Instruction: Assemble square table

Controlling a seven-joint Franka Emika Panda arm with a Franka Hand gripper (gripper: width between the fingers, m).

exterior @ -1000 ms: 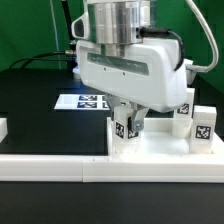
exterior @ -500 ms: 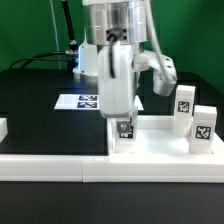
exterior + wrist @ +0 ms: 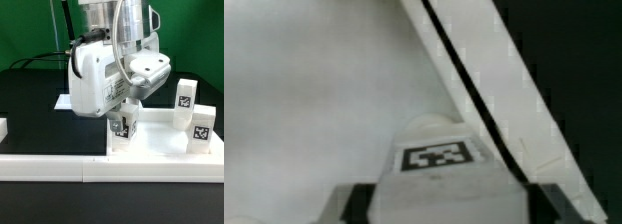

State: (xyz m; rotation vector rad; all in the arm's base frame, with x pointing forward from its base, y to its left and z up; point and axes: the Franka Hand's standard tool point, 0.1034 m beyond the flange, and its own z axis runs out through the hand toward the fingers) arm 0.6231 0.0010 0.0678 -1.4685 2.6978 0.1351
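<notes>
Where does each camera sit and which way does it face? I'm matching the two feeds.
Exterior view: off the arm, above the table, facing the gripper on a leg block over the square table; the arm's white wrist fills the middle.
Wrist view: on the wrist, looking down along the fingers at that leg block and the square table.
Shared: the tagged leg block and the tabletop.

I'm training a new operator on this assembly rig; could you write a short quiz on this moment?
1. True or false: the gripper is at a leg block standing on the square table.
2. How many leg blocks stand apart at the exterior view's right? A one, B two, C four.
3. What does the wrist view show on the leg block's side?

Key: 1 true; 2 B; 3 a black-and-white tag.
</notes>
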